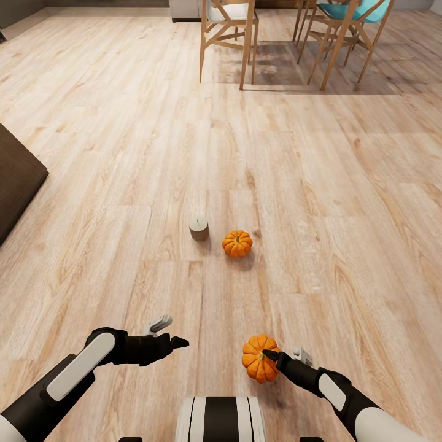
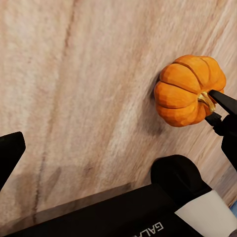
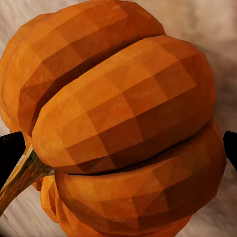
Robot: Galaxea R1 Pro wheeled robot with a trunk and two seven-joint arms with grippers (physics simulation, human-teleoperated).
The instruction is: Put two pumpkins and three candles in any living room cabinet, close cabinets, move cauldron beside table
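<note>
- Pumpkin (image 1: 260, 358), orange, ribbed: held between my right gripper (image 1: 274, 357) jaws, close in front of my base, above the wooden floor (image 1: 344, 202); seen close up (image 3: 123, 123) in the right wrist view.
- Second pumpkin (image 1: 237, 243): on the floor, farther ahead of me.
- Candle (image 1: 199, 228), pale stub: upright on the floor, just beside the second pumpkin, on its left side.
- Left gripper (image 1: 170, 331): jaws spread apart, holding nothing, hovering over the floor.
- Dark brown furniture corner (image 1: 15, 178): at my left edge.
- Wooden chairs (image 1: 227, 31): far ahead.
</note>
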